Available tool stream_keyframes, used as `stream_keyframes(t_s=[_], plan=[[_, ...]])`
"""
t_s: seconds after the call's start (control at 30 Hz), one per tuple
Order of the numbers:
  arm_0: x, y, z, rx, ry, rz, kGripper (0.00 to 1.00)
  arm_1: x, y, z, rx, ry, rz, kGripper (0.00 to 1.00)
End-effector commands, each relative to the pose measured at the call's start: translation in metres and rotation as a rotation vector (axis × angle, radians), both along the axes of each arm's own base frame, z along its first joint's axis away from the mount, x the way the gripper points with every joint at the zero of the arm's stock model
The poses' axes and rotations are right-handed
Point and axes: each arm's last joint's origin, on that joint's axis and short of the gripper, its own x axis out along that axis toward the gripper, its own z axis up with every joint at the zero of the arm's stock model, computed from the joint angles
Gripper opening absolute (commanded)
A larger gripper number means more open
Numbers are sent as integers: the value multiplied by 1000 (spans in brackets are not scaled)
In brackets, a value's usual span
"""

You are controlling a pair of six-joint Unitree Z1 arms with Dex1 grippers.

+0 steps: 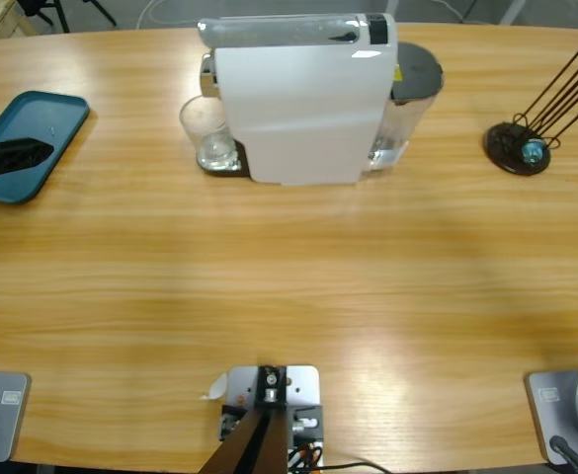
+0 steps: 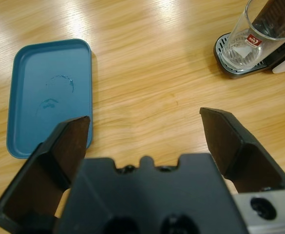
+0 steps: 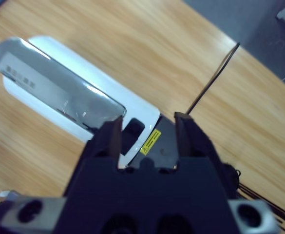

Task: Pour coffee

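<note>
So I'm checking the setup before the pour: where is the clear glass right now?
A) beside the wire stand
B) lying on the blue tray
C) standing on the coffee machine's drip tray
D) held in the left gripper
C: the glass stands upright on the drip tray of the coffee machine, empty, while the left gripper is open and holds nothing.

Little can be read here. The drinking glass (image 2: 266,30) carries a small red badge with white lettering on its side, seen in the left wrist view; the letters are too small to make out. In the right wrist view a yellow warning sticker (image 3: 151,141) sits on the dark rear top of the coffee machine (image 3: 79,100), with black print that cannot be deciphered. The machine's silver lever (image 3: 45,80) bears a row of faint marks near its end, likewise illegible. The only other labels that show are small ones on the grey arm bases in the high view.
</note>
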Motion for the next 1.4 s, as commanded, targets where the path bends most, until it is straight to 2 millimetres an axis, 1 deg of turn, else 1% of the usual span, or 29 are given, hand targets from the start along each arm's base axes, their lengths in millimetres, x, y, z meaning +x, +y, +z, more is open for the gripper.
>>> stream_keyframes(t_s=[0.03,0.1,0.37,0.63,0.83,0.9,1.0,1.1,1.17,1.27,1.4], plan=[[-1,-1,-13,27,38,-16,977,-8,-5,-20,-32,101,-14,1000],[-1,-1,-13,27,38,-16,977,-11,-7,-22,-33,113,-20,1000],[-1,-2,-13,27,38,-16,977,-13,-8,-21,-32,110,-21,1000],[-1,-2,-13,27,38,-16,977,-22,-15,-12,-22,91,-25,1000],[-2,-1,-13,23,37,-18,977,-20,-16,-12,-20,93,-27,1000],[-2,-1,-13,23,37,-18,977,-26,-21,-6,-15,79,-29,1000],[-2,-1,-15,18,29,-17,977,-55,-43,8,18,-8,-55,1000],[-5,2,-17,-5,-8,-26,982,-92,-70,6,62,-65,-68,1000],[-8,5,-15,-25,-32,-28,979,-114,-86,-3,66,-70,-66,1000],[-13,10,-15,-57,-66,-28,977,-150,-112,-26,58,-65,-55,1000],[-12,7,-18,-70,-89,-63,978,-197,-146,-62,110,-170,-30,1000]])
